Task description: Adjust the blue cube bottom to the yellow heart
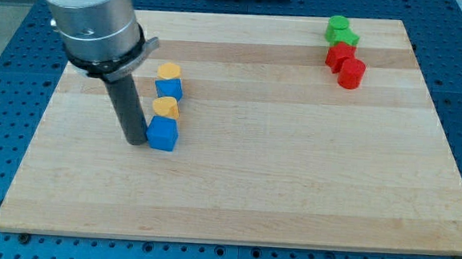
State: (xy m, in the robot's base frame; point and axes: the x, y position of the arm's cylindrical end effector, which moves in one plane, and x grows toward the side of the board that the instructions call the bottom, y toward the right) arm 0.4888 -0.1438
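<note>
The blue cube [162, 133] sits on the wooden board [292, 173] at the view's left. The yellow heart [166, 107] lies just above it in the view, touching its top edge. My tip [136, 142] rests on the board right against the blue cube's left side. The dark rod rises from there to the arm's grey body at the view's top left.
A second yellow block [168, 70] and a second blue block [169, 89] sit just above the heart. At the view's top right are two green blocks [340, 29] and two red blocks [345, 66]. The board's edges border a blue perforated table.
</note>
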